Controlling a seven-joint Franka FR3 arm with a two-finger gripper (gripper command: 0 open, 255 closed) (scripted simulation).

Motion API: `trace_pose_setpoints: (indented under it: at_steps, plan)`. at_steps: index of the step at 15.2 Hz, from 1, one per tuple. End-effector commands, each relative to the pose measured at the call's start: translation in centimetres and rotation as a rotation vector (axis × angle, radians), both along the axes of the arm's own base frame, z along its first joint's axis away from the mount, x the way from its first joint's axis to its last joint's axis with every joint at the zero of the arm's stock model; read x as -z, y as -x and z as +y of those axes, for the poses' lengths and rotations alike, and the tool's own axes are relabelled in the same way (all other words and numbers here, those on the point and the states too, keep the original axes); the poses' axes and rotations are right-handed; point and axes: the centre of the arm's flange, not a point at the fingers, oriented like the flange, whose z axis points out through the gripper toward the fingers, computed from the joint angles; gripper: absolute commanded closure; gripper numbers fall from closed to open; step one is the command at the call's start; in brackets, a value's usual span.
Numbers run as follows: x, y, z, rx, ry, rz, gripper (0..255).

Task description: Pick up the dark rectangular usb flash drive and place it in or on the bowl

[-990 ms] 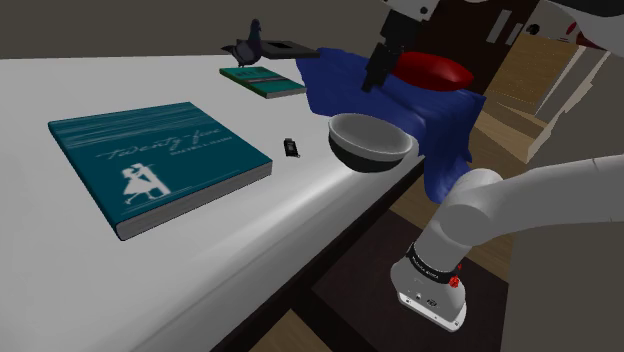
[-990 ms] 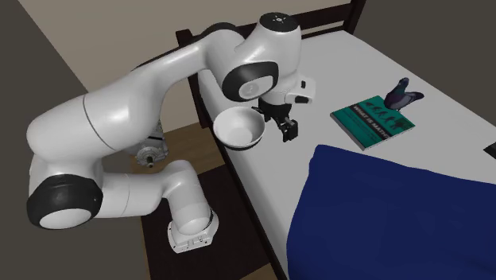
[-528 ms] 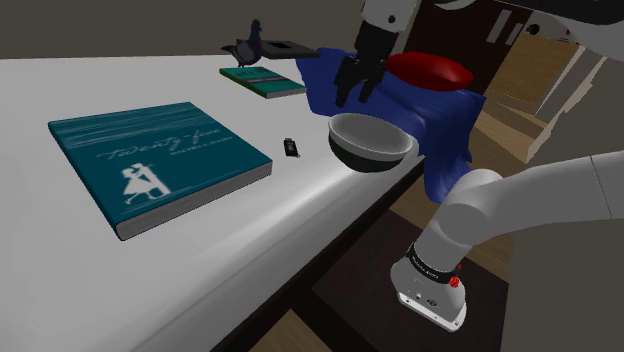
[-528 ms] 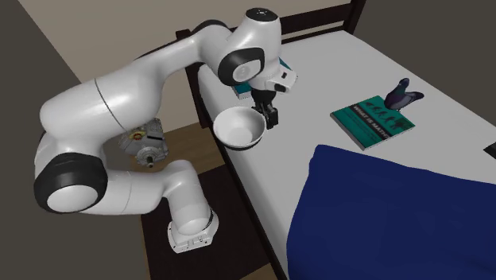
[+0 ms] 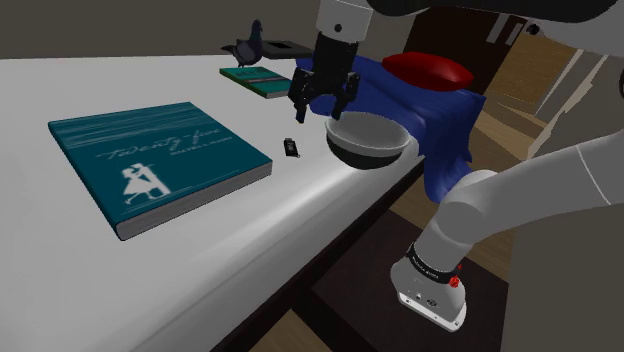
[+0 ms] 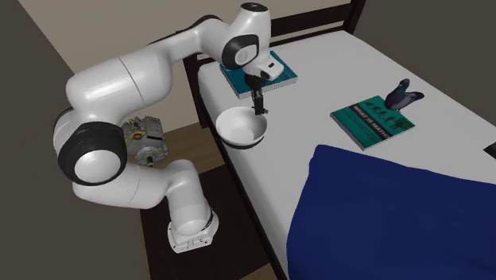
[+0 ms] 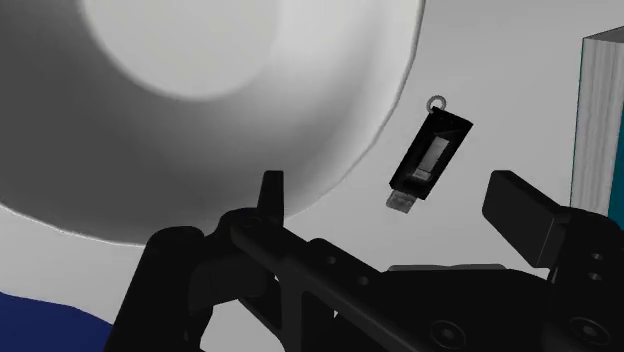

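Note:
The small black usb flash drive (image 5: 291, 148) lies flat on the white bed surface between the big teal book and the bowl (image 5: 368, 140). The bowl is pale grey inside and dark outside, and it stands at the bed's edge (image 6: 242, 127). My black gripper (image 5: 322, 108) hangs open above the bowl's rim on the drive's side, holding nothing. In the wrist view the drive (image 7: 430, 155), with a small ring at one end, lies just ahead of the open gripper (image 7: 395, 200), beside the bowl's rim (image 7: 230, 90).
A large teal book (image 5: 155, 165) lies at the shoulder view's left of the drive. A smaller teal book (image 5: 262, 82) with a dark pigeon figure (image 5: 248, 45) sits further back. A blue blanket (image 5: 430, 110) and a red cushion (image 5: 430, 70) lie behind the bowl.
The gripper has swung from above the blue blanket toward the shoulder view's left and come lower, past the bowl toward the drive. Its fingers stayed open.

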Motion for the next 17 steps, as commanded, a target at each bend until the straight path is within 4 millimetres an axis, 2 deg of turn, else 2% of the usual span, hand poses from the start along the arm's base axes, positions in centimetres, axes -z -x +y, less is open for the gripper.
trace_pose_setpoints:
  at_steps: [1, 3, 4, 11, 17]
  plan:
    - [1.3, -0.8, 2.8, 0.068, -0.002, 0.027, 0]
    - [2.2, -2.0, 5.2, 0.131, 0.0, 0.043, 0]
    - [2.3, -2.1, 5.3, 0.135, 0.0, 0.044, 0]
    - [6.3, -2.1, 5.3, 0.135, 0.0, 0.044, 0]
    - [6.3, -2.1, 5.3, 0.135, 0.0, 0.044, 0]
